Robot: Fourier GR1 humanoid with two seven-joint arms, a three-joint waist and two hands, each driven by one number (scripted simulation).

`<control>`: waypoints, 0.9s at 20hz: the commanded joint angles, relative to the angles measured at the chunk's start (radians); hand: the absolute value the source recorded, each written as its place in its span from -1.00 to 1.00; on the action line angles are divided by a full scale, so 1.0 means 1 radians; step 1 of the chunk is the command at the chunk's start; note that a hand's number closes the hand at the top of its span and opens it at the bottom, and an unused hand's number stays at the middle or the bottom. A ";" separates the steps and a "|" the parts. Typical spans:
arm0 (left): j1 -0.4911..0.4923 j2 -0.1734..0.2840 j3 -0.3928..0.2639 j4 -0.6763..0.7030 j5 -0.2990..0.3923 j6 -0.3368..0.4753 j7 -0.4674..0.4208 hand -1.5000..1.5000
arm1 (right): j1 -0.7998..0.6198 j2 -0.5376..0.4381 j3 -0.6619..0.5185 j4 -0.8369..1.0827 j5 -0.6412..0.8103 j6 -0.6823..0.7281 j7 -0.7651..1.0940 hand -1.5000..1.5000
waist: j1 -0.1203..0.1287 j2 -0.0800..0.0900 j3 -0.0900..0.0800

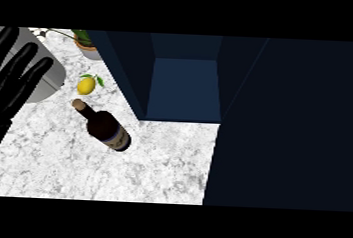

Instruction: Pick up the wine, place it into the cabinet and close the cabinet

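Big dark blue cabinet (185, 86), boxy, door open, nothing seen inside. White and grey speckled marble counter (96, 172). Black left robot hand (11, 79) at the left edge, fingers straight and spread apart, holding nothing. Dark glass wine (103, 126) bottle with cork top, on the counter near the cabinet. Small yellow lemon (86, 85) just beyond the bottle.
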 commanded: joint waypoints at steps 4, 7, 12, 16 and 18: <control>-0.009 -0.017 -0.044 -0.069 -0.052 0.080 0.075 -1.00 | -0.030 0.000 0.051 -0.139 0.075 -0.061 0.109 -1.00 | -0.001 0.000 0.000; -0.006 0.040 0.069 0.016 0.051 -0.007 0.060 -1.00 | -0.055 -0.005 0.059 -0.145 0.085 -0.082 0.143 -1.00 | -0.002 0.001 0.000; 0.062 0.010 0.017 0.010 -0.013 -0.015 0.029 -1.00 | -0.135 0.001 0.113 -0.158 0.150 -0.147 0.226 -1.00 | 0.000 0.000 -0.001; -0.046 0.012 0.005 0.065 -0.059 0.055 0.071 -1.00 | -0.117 -0.033 0.123 -0.180 0.145 -0.160 0.247 -1.00 | -0.008 0.000 0.000; -0.016 0.006 0.018 0.155 -0.049 -0.011 -0.007 -1.00 | -0.095 -0.031 0.203 -0.157 0.216 -0.173 0.187 -1.00 | -0.016 -0.001 -0.001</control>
